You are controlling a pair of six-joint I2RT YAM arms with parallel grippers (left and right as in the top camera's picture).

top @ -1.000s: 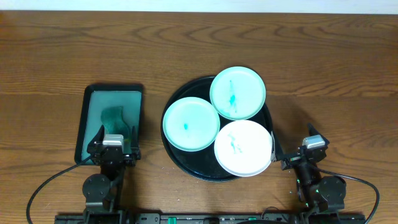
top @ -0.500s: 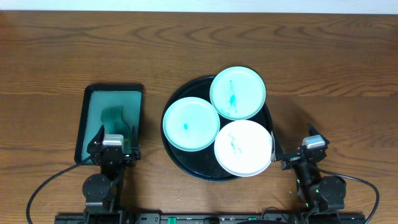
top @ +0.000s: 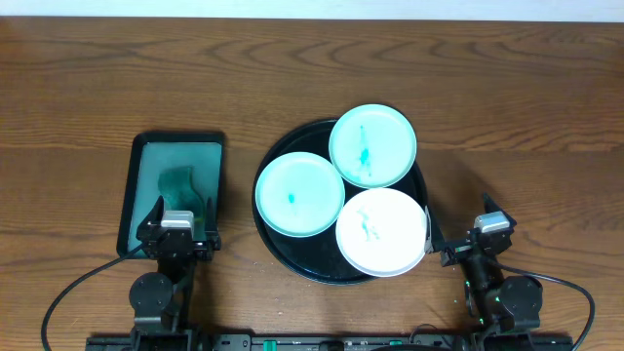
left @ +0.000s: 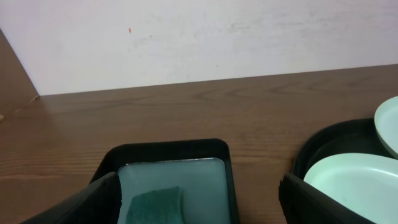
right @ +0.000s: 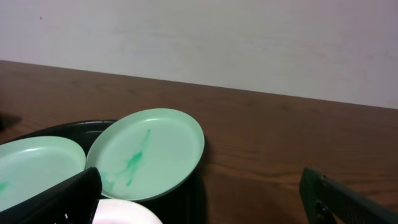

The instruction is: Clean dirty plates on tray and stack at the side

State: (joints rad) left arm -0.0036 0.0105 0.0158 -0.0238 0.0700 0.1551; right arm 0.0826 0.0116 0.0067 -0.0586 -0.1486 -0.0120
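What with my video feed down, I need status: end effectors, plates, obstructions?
Left end effector open, empty, by sponge tray. Right end effector open, empty, beside black tray. Three smeared plates on that tray, none stacked. No obstruction seen.

surface: dark brown wood-grain counter (top: 97,78) | backdrop: plain off-white wall (left: 217,37) meeting the counter's far edge, faint scuffs, one tiny red speck | light: soft, even across the wood
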